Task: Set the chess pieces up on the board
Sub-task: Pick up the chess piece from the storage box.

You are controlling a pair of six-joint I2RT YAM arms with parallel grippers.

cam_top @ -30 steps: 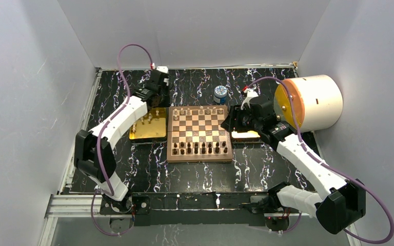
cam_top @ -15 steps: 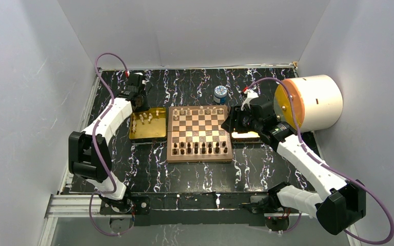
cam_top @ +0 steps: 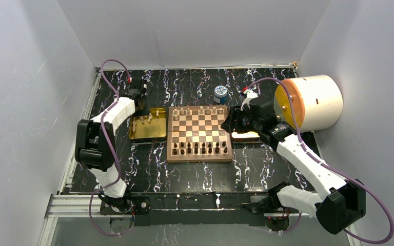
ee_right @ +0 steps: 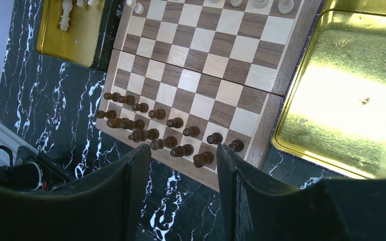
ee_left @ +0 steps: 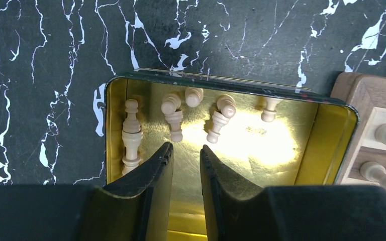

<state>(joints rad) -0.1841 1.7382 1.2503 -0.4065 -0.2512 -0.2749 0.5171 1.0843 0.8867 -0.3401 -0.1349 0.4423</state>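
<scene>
The board (cam_top: 199,132) lies mid-table, with dark pieces (cam_top: 200,148) in its near two rows and a few cream chess pieces (cam_top: 195,110) in its far row. Several more cream pieces (ee_left: 172,115) lie and stand in the left gold tray (ee_left: 331,130). My left gripper (ee_left: 186,146) hovers over that tray, jaws slightly apart and empty; it also shows in the top view (cam_top: 142,98). My right gripper (ee_right: 183,146) is partly open and empty above the board's right side (ee_right: 201,65), near the dark pieces (ee_right: 166,128).
A second gold tray (cam_top: 246,136) lies right of the board under my right wrist and shows no pieces (ee_right: 352,100). A blue-and-white jar (cam_top: 220,94) stands behind the board. A big white cylinder with an orange face (cam_top: 310,102) sits at the far right.
My left arm has swung left from the board's far-left corner to the far edge of the left gold tray. The right arm has not moved.
</scene>
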